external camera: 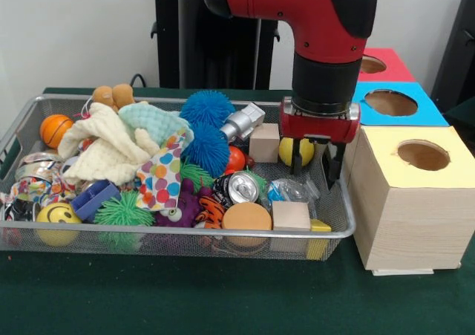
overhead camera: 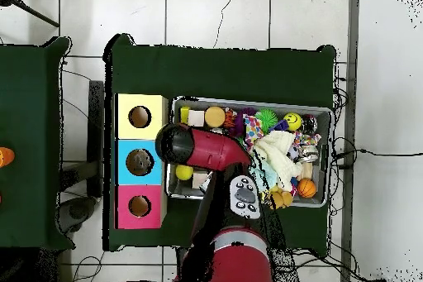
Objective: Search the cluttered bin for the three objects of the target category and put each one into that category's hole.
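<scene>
In the front view the gripper (external camera: 320, 170) hangs at the right end of the wire bin (external camera: 185, 235), its two dark fingers (external camera: 332, 166) spread apart with nothing between them, and its red body hides the top of a yellow ball (external camera: 297, 151) lying just behind it beside a wooden cube (external camera: 264, 142). Much of the clutter is buried and hard to name, but two blue spiky balls (external camera: 206, 127), two wooden cubes, one small basketball (external camera: 55, 129) and one crushed can (external camera: 243, 187) can be counted. Just right of the bin stand three boxes, each with one round hole: yellow box (external camera: 404, 201) near, blue box (external camera: 397, 103) behind it, red box (external camera: 384, 64) farthest and partly hidden by the arm.
</scene>
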Action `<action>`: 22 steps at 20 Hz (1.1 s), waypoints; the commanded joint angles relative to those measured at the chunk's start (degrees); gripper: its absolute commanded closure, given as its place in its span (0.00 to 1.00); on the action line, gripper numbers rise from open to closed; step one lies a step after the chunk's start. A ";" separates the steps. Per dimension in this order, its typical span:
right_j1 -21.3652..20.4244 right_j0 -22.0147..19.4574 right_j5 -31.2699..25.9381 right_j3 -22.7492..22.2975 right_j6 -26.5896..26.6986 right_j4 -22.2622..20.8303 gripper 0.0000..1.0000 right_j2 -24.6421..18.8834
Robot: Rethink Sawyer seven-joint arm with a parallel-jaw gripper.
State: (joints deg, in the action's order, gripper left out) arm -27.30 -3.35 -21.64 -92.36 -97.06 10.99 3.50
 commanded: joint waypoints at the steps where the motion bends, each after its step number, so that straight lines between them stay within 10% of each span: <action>1: -3.19 3.17 5.84 -10.45 -28.43 10.86 0.00 2.32; 22: -7.15 4.01 8.79 -20.07 -33.97 12.90 0.00 7.21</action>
State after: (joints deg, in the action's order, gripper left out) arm -32.09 1.91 -17.10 -104.57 -115.32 21.36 9.81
